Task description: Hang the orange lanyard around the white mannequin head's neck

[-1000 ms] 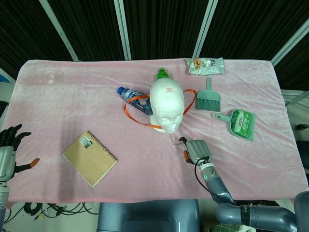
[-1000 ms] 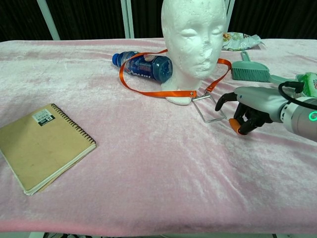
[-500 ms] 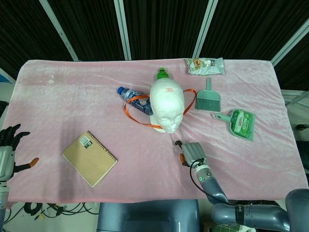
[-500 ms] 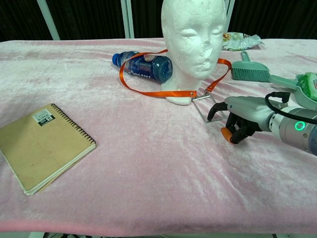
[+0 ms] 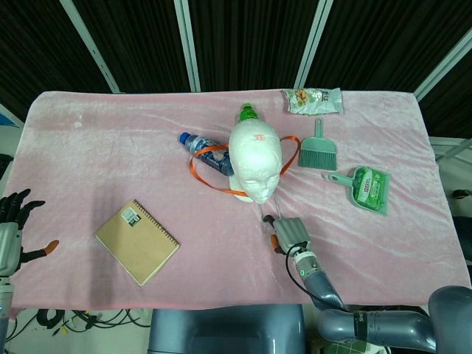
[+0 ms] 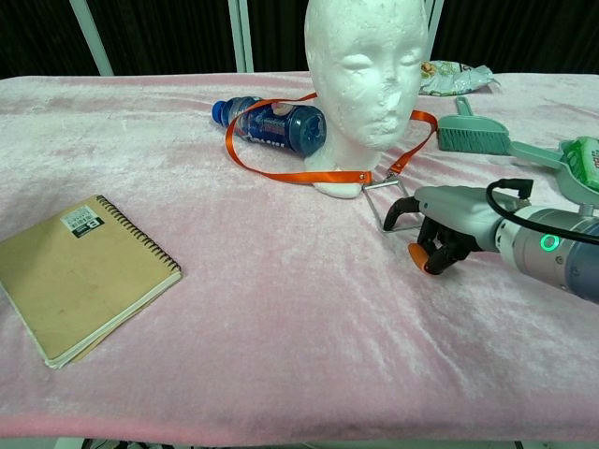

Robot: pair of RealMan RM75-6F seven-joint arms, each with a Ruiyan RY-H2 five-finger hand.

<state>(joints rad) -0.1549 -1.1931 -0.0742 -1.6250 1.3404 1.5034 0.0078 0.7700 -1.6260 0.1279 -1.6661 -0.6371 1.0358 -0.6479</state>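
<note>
Lanyard: orange lanyard [image 6: 281,174] lies looped around the white mannequin head [image 6: 367,65] base.
Right hand: right hand [image 6: 442,227] has fingers curled, holding nothing, beside the badge holder [image 6: 388,201].
Left hand: left hand [image 5: 11,228] has fingers spread, empty.

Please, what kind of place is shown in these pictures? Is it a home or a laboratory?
Probably a laboratory or test stand, not a home. A table under a pink cloth carries unrelated props: a white mannequin head, a notebook and a small brush. Dark curtains with metal bars stand behind it.
</note>
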